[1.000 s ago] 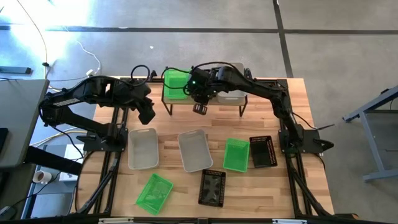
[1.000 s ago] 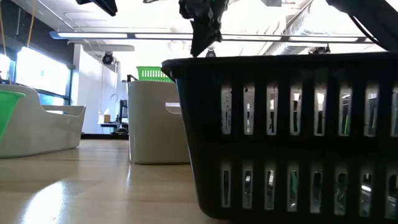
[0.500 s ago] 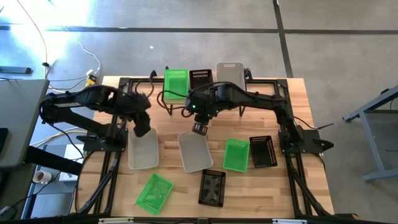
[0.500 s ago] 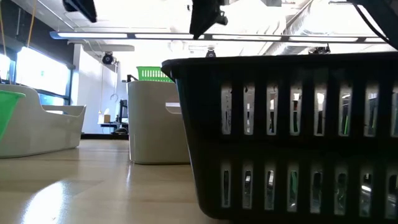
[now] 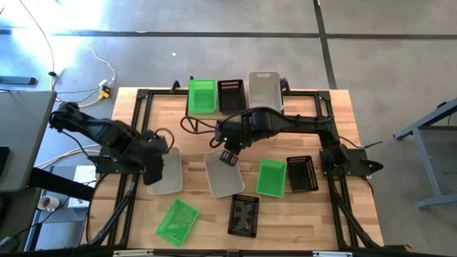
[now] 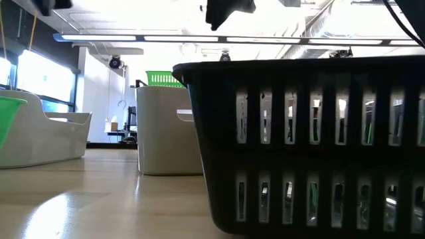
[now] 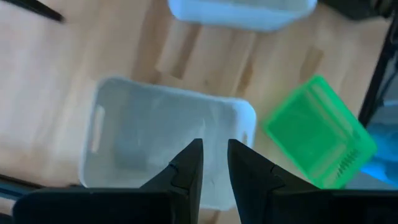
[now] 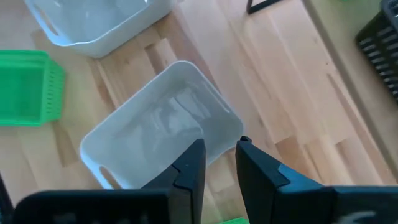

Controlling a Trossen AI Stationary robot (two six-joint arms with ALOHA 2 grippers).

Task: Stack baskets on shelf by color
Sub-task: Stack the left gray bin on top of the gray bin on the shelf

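The shelf [image 5: 278, 114] at the table's far side carries a green basket [image 5: 202, 95], a black basket [image 5: 230, 94] and a pale grey basket [image 5: 265, 91], side by side. On the tabletop lie two grey baskets [image 5: 171, 175] [image 5: 227, 178], two green ones [image 5: 271, 177] [image 5: 177, 221] and two black ones [image 5: 302, 173] [image 5: 244, 214]. My left gripper [image 5: 153, 173] hangs above the left grey basket [image 7: 155, 134], its fingers a little apart and empty. My right gripper [image 5: 228, 157] hangs above the far end of the middle grey basket [image 8: 155, 134], its fingers a little apart and empty.
The black frame rails [image 5: 139, 128] run along the table's sides. In the low view a black basket [image 6: 312, 139] fills the near right, with grey baskets [image 6: 169, 129] behind it. Bare wood [image 5: 203, 139] lies between the shelf and the loose baskets.
My right gripper has drawn back from the shelf toward the near edge and now stands over the middle grey basket; the black basket stays on the shelf. My left gripper has gone from beside the shelf toward the near edge, over the left grey basket.
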